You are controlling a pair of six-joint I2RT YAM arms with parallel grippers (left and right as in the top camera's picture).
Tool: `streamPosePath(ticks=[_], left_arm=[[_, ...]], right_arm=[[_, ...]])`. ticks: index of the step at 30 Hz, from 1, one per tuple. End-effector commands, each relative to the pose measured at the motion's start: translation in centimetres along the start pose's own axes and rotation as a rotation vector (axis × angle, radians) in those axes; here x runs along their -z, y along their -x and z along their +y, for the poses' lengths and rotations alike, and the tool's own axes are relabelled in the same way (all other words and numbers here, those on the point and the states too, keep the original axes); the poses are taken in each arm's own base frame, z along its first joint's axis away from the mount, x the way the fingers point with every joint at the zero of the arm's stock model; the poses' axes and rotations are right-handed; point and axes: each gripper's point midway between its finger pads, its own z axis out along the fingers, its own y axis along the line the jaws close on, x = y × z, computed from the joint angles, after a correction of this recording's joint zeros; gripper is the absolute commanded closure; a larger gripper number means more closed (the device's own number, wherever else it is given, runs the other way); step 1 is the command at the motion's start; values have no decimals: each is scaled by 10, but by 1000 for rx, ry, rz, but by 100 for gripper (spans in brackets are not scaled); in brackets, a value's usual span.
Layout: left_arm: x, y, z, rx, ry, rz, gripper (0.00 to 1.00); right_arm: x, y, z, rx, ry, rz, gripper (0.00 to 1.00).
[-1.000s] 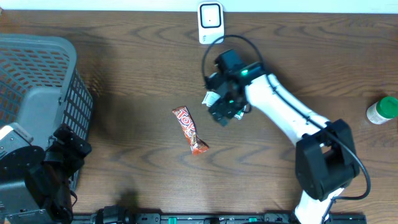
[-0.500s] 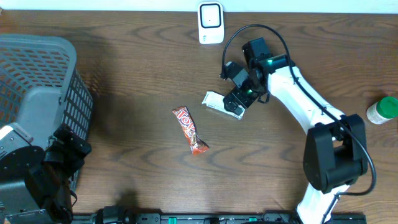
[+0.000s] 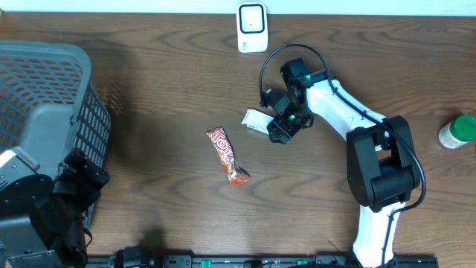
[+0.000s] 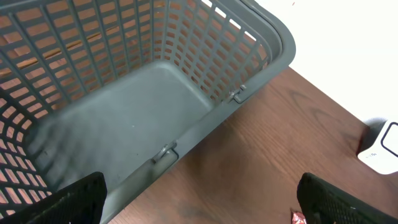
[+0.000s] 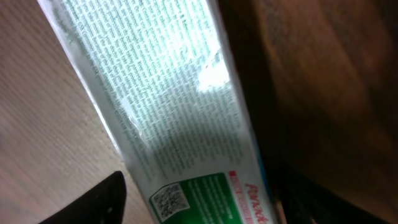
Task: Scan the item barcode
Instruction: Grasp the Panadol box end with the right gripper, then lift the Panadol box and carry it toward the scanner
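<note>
Lying flat on table [image 3: 149,89], right of centre: white-green packet [image 3: 256,119]. Right gripper [image 3: 280,129] sits over packet's right end. Wrist view shows packet filling gap between fingers [image 5: 93,199], QR code visible; clamped or not, can't tell. Scanner [image 3: 252,27] at far edge, apart. Red candy bar [image 3: 227,155] near, lower left. Left gripper [image 4: 199,202] spread wide, empty, beside grey basket [image 4: 186,93], far left.
</note>
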Motion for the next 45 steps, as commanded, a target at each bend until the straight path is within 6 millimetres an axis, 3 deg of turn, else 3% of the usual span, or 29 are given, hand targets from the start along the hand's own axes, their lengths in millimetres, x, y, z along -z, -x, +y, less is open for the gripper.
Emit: streamPosePath(ticks=[1, 9, 13, 25, 31, 37, 45], left_arm=[[1, 1, 3, -2, 15, -8, 2], [1, 2, 3, -2, 16, -8, 2], [1, 2, 3, -2, 16, -8, 2], [1, 1, 3, -2, 15, -8, 2], [1, 2, 3, -2, 16, -8, 2], [1, 2, 3, -2, 16, -8, 2], [1, 2, 3, -2, 16, -8, 2]], right_arm=[[-17, -14, 5, -28, 22, 67, 31], [-18, -18, -10, -64, -62, 94, 39], [-18, -19, -9, -104, -61, 95, 51], [-8, -6, 31, -150, 167, 38, 62], [17, 0, 41, -157, 204, 42, 65], [70, 19, 79, -82, 384, -47, 65], [109, 16, 116, -57, 579, -75, 62]])
